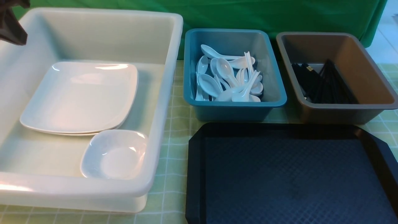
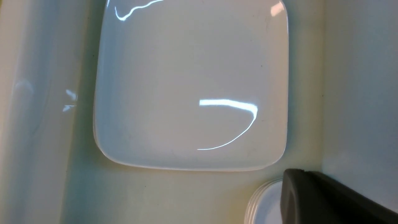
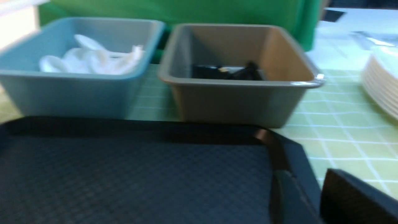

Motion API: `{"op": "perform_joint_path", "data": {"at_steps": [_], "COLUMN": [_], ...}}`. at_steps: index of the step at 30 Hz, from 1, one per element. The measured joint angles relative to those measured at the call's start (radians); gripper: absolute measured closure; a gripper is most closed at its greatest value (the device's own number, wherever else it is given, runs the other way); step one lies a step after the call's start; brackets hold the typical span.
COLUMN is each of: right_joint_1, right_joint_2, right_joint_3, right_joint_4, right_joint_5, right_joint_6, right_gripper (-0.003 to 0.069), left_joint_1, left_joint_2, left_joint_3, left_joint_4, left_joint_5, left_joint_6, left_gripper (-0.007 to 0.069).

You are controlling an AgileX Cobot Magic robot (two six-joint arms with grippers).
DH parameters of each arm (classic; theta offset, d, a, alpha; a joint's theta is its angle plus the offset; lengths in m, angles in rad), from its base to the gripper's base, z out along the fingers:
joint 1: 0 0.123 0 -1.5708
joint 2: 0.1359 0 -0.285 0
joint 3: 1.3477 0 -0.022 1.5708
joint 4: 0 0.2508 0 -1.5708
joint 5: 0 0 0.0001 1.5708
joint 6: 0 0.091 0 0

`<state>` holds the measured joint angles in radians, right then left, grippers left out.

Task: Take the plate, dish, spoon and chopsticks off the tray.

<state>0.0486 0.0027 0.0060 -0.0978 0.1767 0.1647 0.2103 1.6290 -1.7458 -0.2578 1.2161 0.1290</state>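
The black tray (image 1: 193, 174) lies at the front right with nothing on it. The large white plate (image 1: 80, 96) rests in the white tub on top of another like it, and it fills the left wrist view (image 2: 189, 84). A small white dish (image 1: 115, 154) sits beside it in the tub's near corner. White spoons (image 1: 228, 81) are piled in the blue tub. Black chopsticks (image 1: 323, 84) lie in the brown tub. My left gripper (image 1: 12, 29) hangs shut and empty above the tub's far left corner. My right gripper (image 3: 306, 179) is open over the tray's right rim, holding nothing.
The white tub (image 1: 169, 77) takes up the left side. The blue tub (image 1: 278, 93) and the brown tub (image 1: 370, 77) stand behind the tray. A stack of white plates (image 3: 384, 77) sits to the right on the green checked cloth. A green backdrop hangs behind.
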Motion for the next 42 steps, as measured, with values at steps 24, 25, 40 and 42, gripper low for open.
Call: {"op": "perform_joint_path", "data": {"at_steps": [24, 25, 40, 42], "right_joint_1": [-0.015, -0.015, -0.015, -0.015], "right_joint_2": [-0.001, -0.001, -0.001, -0.001], "right_joint_3": [0.0, 0.0, 0.0, 0.0], "right_joint_4": [-0.006, -0.006, -0.006, -0.006], "right_joint_5": [0.051, 0.052, 0.054, 0.054], "right_joint_6": [-0.055, -0.059, -0.213, -0.213], "right_gripper": [0.0461, 0.046, 0.0428, 0.0425], "left_joint_1": [0.0, 0.0, 0.0, 0.0], "left_joint_2": [-0.663, -0.674, -1.387, -1.44], "left_joint_3": [0.762, 0.78, 1.17, 1.215], "left_joint_4": [-0.232, -0.233, -0.264, -0.259], "left_joint_5": [-0.111, -0.116, -0.473, -0.522], "left_joint_6": [0.039, 0.039, 0.033, 0.034], "left_gripper": [0.0637, 0.0637, 0.0637, 0.0637]}}
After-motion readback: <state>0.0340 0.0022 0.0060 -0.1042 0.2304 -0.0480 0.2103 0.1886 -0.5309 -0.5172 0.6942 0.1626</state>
